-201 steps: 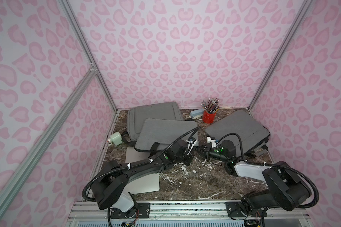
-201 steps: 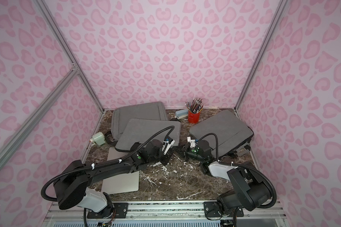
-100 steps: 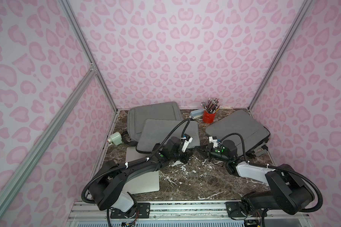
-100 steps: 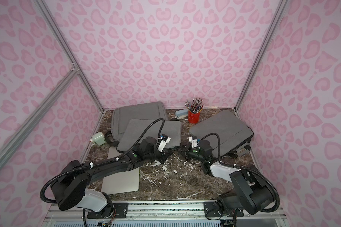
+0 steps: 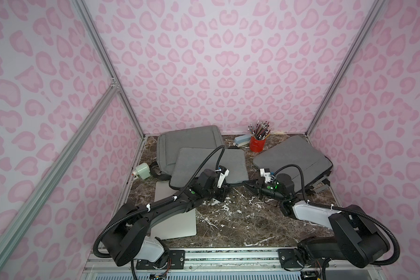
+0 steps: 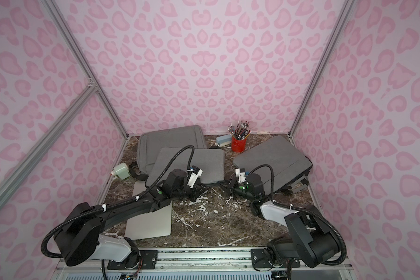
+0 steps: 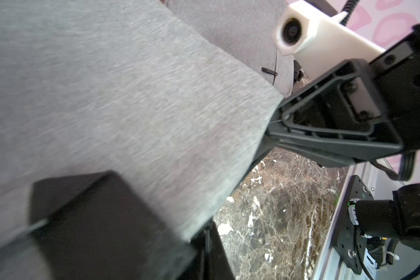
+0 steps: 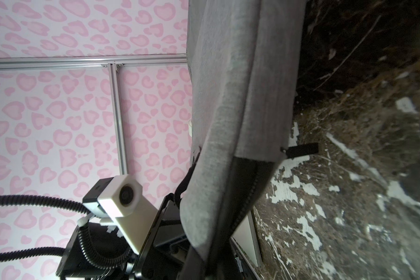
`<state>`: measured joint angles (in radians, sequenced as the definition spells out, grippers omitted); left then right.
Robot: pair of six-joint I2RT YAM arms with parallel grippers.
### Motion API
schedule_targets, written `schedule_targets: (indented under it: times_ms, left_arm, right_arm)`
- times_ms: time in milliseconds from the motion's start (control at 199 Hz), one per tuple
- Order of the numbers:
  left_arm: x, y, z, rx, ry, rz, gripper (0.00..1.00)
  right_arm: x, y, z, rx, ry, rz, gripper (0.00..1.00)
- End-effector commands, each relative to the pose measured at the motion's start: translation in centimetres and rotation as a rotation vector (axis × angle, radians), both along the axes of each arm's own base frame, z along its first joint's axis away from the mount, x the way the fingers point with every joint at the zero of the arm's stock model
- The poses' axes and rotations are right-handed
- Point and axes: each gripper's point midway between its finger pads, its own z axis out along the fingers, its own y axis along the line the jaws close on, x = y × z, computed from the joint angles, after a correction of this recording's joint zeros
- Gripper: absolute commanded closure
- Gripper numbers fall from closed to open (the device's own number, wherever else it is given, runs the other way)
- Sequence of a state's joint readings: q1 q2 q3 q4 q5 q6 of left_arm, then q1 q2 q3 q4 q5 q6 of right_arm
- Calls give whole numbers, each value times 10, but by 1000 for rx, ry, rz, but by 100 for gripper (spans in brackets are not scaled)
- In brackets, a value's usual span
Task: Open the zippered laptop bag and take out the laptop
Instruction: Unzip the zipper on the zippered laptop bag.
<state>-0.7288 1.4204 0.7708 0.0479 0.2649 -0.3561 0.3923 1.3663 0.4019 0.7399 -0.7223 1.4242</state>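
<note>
Finding: the laptop bag (image 5: 211, 162) lies mid-table (image 5: 240, 218). Its far part overlaps a second grey bag (image 5: 187, 140), and its near edge appears lifted off the marble. My left gripper (image 5: 223, 190) is clamped tight on that near edge. My right gripper (image 7: 273, 126) is pinched narrow on the near right corner, close beside the left. I judge the right hold serves to keep the corner still, so that the left can slide left along the edge and draw the zipper open. In the right wrist view the zipper (image 8: 246, 201) shows bare teeth along the edge by the corner, and a black pull tab (image 8: 301, 149) sticks out at the seam. That suggests this stretch is unzipped, but I cannot tell how far the opening runs. A silver laptop (image 5: 177, 223) lies flat on the table beneath my left arm, its far edge running under the bag's near left corner. I cannot tell whether it belongs to this bag, and no view looks inside the bag. A third bag (image 5: 291, 155) sits well apart on the right, untouched.
</note>
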Motion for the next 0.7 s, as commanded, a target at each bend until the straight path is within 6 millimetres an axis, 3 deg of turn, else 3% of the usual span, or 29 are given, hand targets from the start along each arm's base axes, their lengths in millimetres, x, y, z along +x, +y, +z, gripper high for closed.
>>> schedule_targets:
  times_ms: [0, 377, 698]
  left_arm:
    - [6, 35, -21, 105, 66, 135, 98]
    - [0, 82, -23, 147, 143, 270, 98]
    - [-3, 127, -31, 188, 230, 416, 98]
  right_arm:
    - [19, -17, 2, -40, -53, -121, 100]
    - [21, -28, -3, -59, -56, -146, 100]
    - [23, -32, 5, -46, -74, -154, 100]
